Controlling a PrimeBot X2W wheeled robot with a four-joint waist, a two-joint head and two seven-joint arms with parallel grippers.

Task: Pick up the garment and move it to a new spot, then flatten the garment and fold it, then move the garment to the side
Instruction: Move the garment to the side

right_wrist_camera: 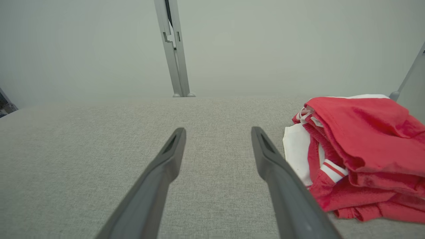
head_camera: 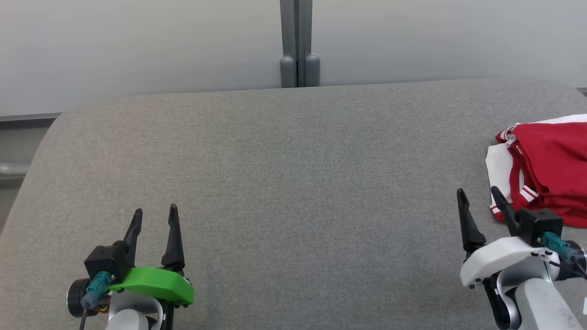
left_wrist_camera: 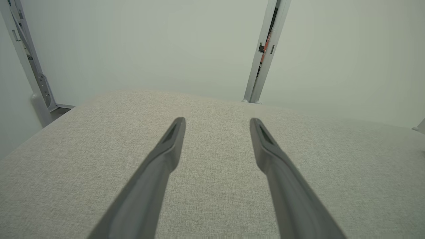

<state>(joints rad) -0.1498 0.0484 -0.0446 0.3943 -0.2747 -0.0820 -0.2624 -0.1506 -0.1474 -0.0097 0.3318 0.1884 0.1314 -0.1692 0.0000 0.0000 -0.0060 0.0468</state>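
Red-and-white fabric garment [head_camera: 548,169] lay layered at the right of the grey cloth table [head_camera: 284,183]: awaiting pickup, or folded and set aside; left gripper [head_camera: 155,211] and right gripper [head_camera: 477,191] gaped, empty.

- red and white garment [head_camera: 548,165] sits bunched up at the far right of the grey fabric surface [head_camera: 284,174], cut off by the frame edge
- right gripper [head_camera: 477,190] just beside it, fingers spread, holding nothing
- left gripper [head_camera: 155,210] lower left, also spread, well apart from the garment
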